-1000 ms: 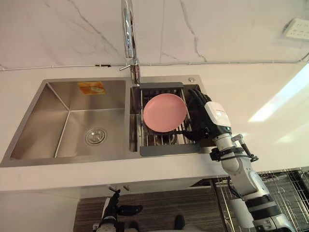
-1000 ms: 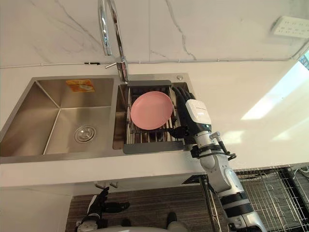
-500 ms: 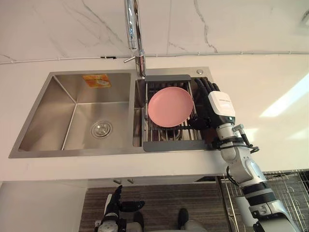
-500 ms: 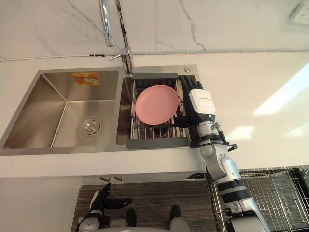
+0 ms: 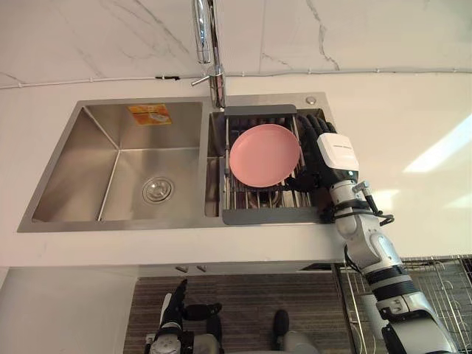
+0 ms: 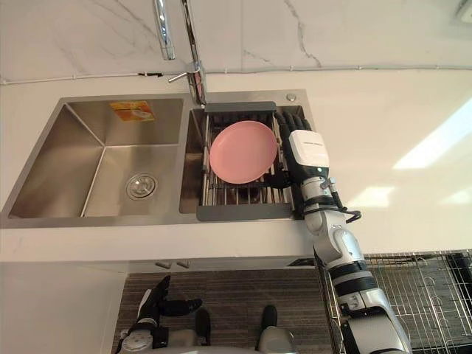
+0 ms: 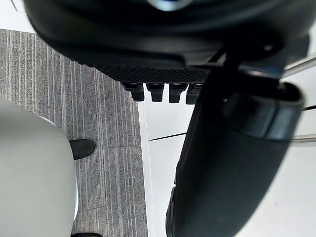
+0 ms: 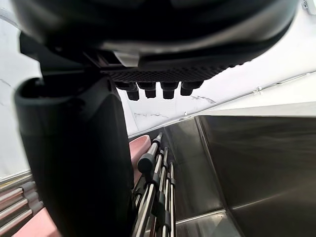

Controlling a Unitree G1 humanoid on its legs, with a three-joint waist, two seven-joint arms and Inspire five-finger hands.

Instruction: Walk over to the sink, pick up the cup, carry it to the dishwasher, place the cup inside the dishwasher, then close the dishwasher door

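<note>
The left robot hand (image 5: 173, 313) hangs low over the grey striped floor (image 5: 251, 299), below the tabletop's front edge, its fingers straight and spread with the thumb out to the side, holding nothing. Above it, the steel sink (image 5: 74, 140) has 2 basins set into the white tabletop (image 5: 413, 118). The wide left basin has a round drain (image 5: 158, 189) and an orange sticker (image 5: 150, 113) on its back wall. The chrome faucet (image 5: 206, 44) rises behind the divider. The narrower right basin carries a grey-framed drain rack (image 5: 265, 216), and a pink plate (image 5: 264, 155) lies on its bars. The right robot hand (image 5: 335, 155) rests just beside the rack's right edge, its fingers (image 5: 313, 125) relaxed and nearly straight along the basin wall, its thumb towards the rack, gripping nothing that I can see. Where the cup is I cannot tell. A wire basket (image 5: 435, 287) sits at the lower right, beneath the tabletop.
</note>
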